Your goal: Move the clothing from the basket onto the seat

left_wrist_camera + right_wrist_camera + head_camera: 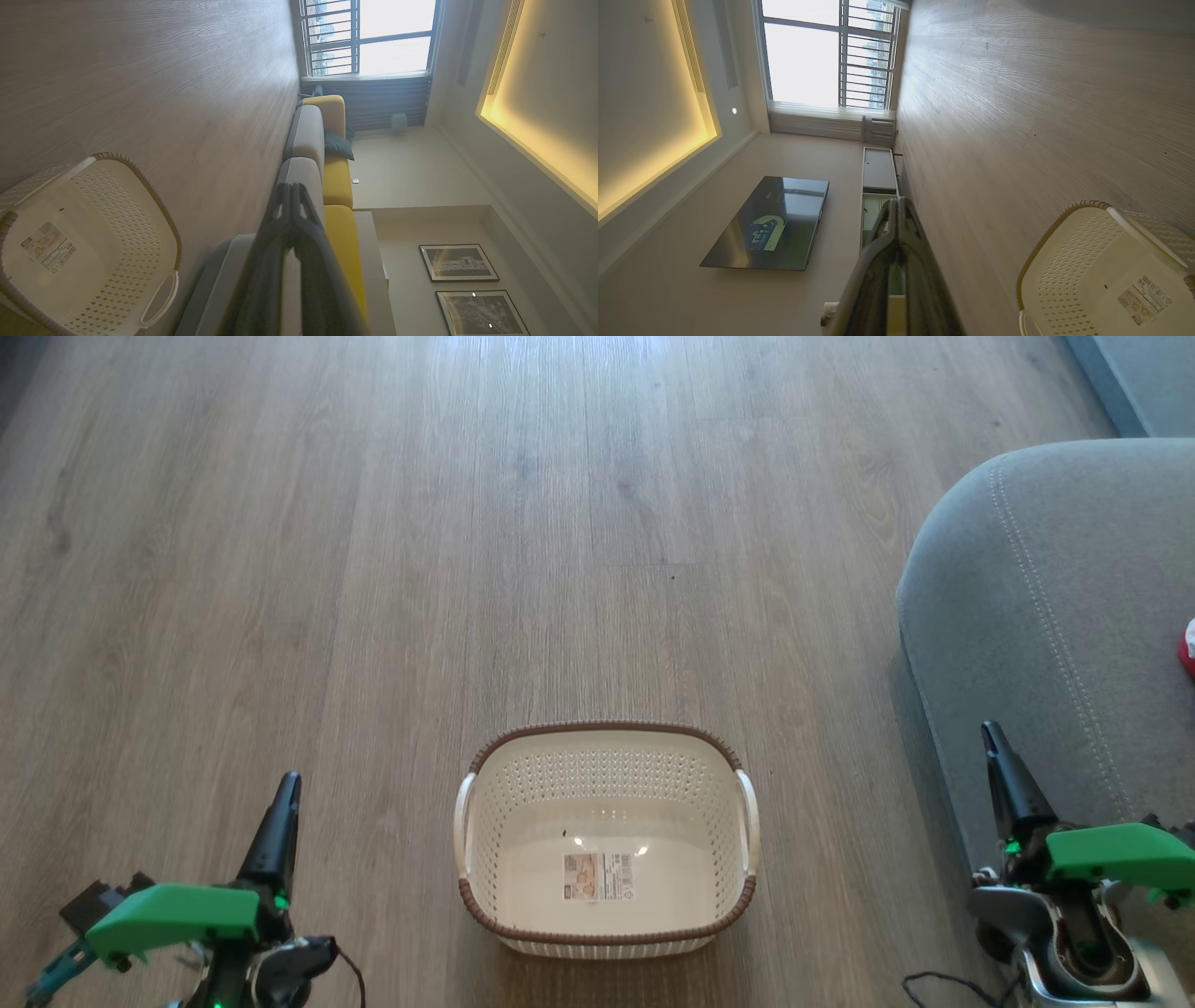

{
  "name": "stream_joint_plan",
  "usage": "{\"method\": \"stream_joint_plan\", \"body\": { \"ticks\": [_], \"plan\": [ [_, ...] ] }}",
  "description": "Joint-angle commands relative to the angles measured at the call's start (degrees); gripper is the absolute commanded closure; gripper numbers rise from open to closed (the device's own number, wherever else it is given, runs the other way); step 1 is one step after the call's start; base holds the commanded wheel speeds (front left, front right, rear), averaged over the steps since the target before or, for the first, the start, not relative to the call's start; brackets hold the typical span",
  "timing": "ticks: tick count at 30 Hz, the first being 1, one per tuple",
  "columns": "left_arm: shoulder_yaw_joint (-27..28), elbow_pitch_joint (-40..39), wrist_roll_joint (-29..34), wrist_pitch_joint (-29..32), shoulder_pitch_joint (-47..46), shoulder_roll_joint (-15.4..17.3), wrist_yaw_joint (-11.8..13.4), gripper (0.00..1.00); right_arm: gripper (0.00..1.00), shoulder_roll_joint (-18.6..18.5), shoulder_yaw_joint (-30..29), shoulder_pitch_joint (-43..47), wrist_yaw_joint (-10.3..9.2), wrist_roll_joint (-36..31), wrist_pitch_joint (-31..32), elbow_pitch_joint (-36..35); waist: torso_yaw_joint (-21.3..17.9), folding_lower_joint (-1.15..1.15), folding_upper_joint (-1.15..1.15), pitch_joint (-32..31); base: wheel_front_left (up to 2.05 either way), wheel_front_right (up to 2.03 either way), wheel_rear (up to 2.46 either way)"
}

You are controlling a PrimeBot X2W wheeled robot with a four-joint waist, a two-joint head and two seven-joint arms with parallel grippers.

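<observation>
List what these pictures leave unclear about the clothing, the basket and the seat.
The clothing: head view, a red sliver on the seat; the right edge cuts off the rest, so the garment count is unknown.
The basket label: print too small to read in all views.

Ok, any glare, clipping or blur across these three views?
Head view: pale sheen on the floor at top, two specular spots inside the basket. Left wrist view: window blown out, left claw soft, dark. Right wrist view: window clipped, right claw dark.
</observation>
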Motion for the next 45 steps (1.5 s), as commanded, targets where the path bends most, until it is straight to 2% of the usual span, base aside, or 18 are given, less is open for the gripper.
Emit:
{"method": "stream_joint_plan", "body": {
  "ticks": [1,8,45],
  "plan": [
    [2.08,-1.86,-2.11,0.76,-3.09,0.68,-0.61,1.0,1.0,0.3,0.59,-1.06,0.0,1.79,0.83,-2.68,0.02,0.0,0.0,0.01,0.0,0.0,0.0],
    [2.23,-1.86,-6.64,1.86,-3.61,0.71,-1.04,1.0,1.0,0.68,-0.2,-0.95,0.0,5.74,1.94,-3.44,0.11,0.0,0.0,0.03,0.0,0.0,0.0],
    [2.22,-1.87,-6.65,1.85,-3.61,0.71,-1.04,1.0,1.0,0.68,-0.18,-0.95,0.0,5.75,1.93,-3.44,0.11,0.0,0.0,0.03,0.0,0.0,0.0]
  ]
}}
